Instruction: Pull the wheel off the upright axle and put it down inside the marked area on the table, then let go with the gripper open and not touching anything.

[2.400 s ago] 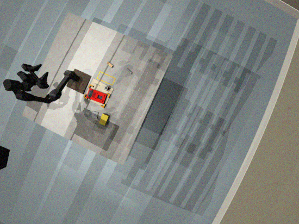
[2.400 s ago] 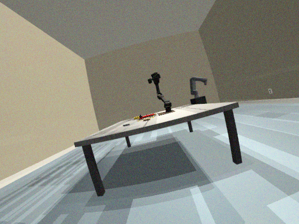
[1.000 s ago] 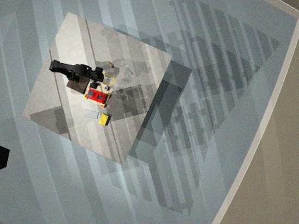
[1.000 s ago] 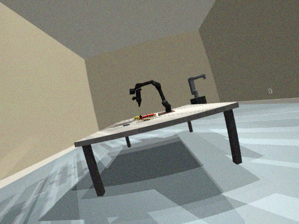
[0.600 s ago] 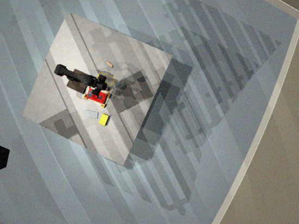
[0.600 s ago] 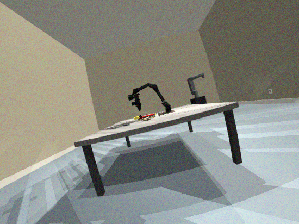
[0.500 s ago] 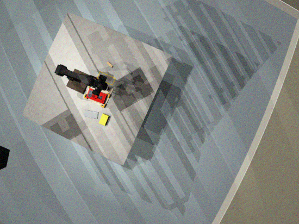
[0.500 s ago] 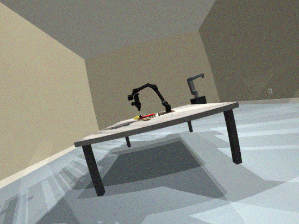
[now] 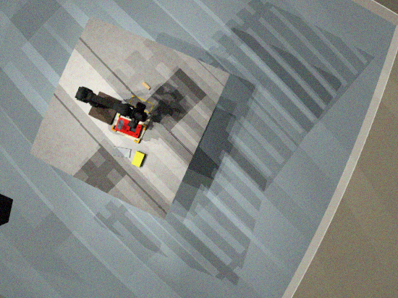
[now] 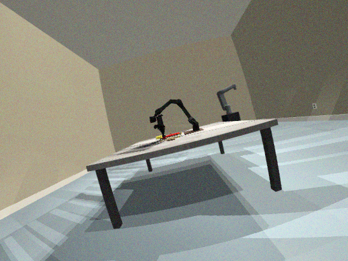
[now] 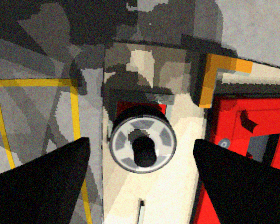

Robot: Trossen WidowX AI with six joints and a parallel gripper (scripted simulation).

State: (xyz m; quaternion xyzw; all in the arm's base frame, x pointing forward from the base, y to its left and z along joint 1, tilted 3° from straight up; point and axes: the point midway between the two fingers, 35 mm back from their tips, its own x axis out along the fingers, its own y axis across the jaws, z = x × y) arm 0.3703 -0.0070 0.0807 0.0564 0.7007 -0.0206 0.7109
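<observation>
The wheel, a grey and white spoked disc, sits on the black upright axle on a cream board. My gripper is open and points down, low over the board. In the wrist view its two fingertips stand left and right of the wheel with a gap on each side. How high the tips are relative to the wheel cannot be told. The marked area, a yellow outline on the table, lies just left of the board in the wrist view. The arm hides the wheel in the top view.
A red block with a raised part stands right of the wheel, beside an orange corner bracket. On the table are a yellow block, a thin grey plate and a tan block. Another arm stands behind the table.
</observation>
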